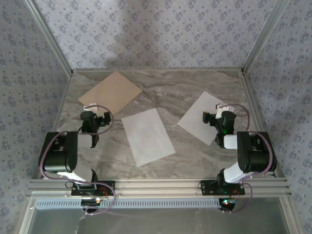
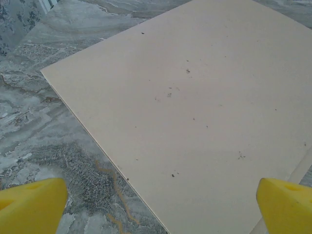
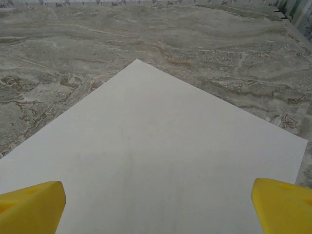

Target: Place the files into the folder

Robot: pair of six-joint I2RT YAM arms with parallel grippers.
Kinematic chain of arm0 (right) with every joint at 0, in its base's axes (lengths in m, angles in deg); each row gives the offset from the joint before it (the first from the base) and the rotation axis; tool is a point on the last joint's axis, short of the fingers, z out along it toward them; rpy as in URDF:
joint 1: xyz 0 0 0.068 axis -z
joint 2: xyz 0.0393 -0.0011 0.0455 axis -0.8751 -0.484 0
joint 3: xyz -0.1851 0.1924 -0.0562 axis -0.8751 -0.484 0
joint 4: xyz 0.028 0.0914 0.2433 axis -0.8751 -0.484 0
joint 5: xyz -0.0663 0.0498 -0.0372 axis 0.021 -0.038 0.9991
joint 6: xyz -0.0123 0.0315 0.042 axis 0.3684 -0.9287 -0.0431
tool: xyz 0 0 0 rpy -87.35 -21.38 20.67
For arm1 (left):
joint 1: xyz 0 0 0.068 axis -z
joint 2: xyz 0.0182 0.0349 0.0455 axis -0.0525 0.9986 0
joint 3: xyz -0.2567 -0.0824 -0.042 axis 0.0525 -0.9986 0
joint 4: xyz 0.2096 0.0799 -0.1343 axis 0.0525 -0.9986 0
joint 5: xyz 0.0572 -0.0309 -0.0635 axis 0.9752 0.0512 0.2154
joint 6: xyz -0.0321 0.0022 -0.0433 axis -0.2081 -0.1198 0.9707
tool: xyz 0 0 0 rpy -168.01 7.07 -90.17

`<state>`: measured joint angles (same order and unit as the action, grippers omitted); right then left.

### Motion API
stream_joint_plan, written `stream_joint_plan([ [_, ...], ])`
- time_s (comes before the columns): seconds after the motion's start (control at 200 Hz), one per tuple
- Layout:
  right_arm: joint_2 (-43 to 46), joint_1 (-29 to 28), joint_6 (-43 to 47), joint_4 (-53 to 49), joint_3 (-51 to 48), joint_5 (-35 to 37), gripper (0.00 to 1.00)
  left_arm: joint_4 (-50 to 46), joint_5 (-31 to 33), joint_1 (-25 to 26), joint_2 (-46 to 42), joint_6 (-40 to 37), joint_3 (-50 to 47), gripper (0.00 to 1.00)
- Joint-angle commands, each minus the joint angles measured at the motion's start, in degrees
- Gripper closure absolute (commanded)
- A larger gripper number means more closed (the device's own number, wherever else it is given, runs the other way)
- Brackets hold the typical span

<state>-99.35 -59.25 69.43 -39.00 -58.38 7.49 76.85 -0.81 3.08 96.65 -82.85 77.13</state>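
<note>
The tan folder [image 1: 111, 91] lies flat on the marble table at the back left. In the left wrist view the folder [image 2: 195, 107] spreads under my left gripper [image 2: 160, 207], whose yellow fingertips [image 2: 31, 204] stand wide apart, open, with nothing between them. My left gripper [image 1: 95, 111] hovers at the folder's near corner. One white file [image 1: 147, 136] lies in the middle of the table. The other file [image 1: 197, 117] lies to the right, with my right gripper [image 1: 218, 113] over its near right part. That file [image 3: 146, 156] runs beneath my open right gripper [image 3: 158, 207].
Patterned walls [image 1: 156, 34] close off the back and both sides, with metal posts [image 1: 48, 34] in the corners. An aluminium rail [image 1: 156, 186] runs along the near edge by the arm bases. Bare marble [image 1: 170, 87] lies between the folder and the right file.
</note>
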Motion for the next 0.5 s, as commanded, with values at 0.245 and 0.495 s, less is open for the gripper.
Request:
stream_joint_plan([
  [0.245,-0.60,0.53,0.43,1.07,1.21,-0.80,0.00,1.79,0.28,-0.38,0.38,-0.60,1.42,0.00],
  [0.495,-0.56,0.92,0.10,0.89,1.23,-1.44,0.00,1.77,0.31,-0.34,0.34,-0.54,1.42,0.00],
])
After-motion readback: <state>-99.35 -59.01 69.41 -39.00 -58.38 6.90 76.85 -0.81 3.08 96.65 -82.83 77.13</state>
